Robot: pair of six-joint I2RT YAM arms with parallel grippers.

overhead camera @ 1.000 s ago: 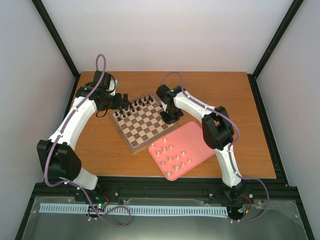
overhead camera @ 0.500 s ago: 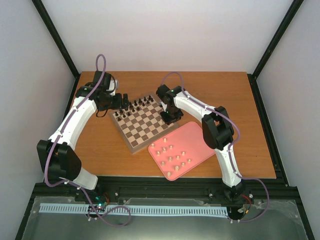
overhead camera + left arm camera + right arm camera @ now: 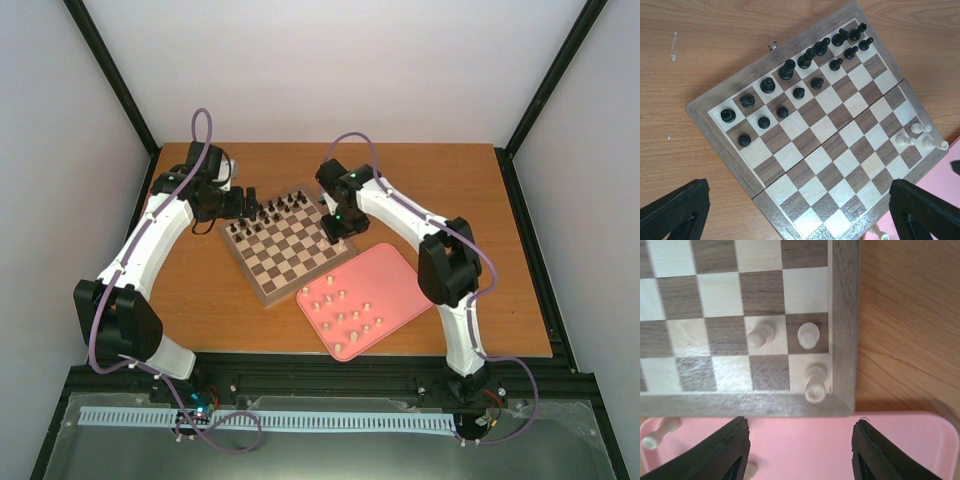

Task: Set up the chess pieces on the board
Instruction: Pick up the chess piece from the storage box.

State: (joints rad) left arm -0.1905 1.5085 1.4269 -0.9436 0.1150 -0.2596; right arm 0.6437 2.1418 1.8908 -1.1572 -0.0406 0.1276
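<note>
The board (image 3: 262,290) lies angled at the table's middle, with dark pieces (image 3: 790,70) in two rows along its far-left side. Three cream chess pieces (image 3: 808,334) stand at its right corner; the corner piece (image 3: 815,382) sits just ahead of my right gripper (image 3: 800,450). That gripper is open and empty, hovering over the pink tray's edge. Several more cream pieces (image 3: 340,310) lie on the tray. My left gripper (image 3: 800,215) hangs open above the board's left side, nothing between its fingers (image 3: 675,210).
The pink tray (image 3: 390,270) lies right of the board, touching its corner. Bare wooden table (image 3: 450,190) stretches behind and to the right. Black frame rails border the table's sides and front.
The right gripper's jaws have opened over the board's right corner, and that arm's elbow has swung to the right. The left arm has not moved.
</note>
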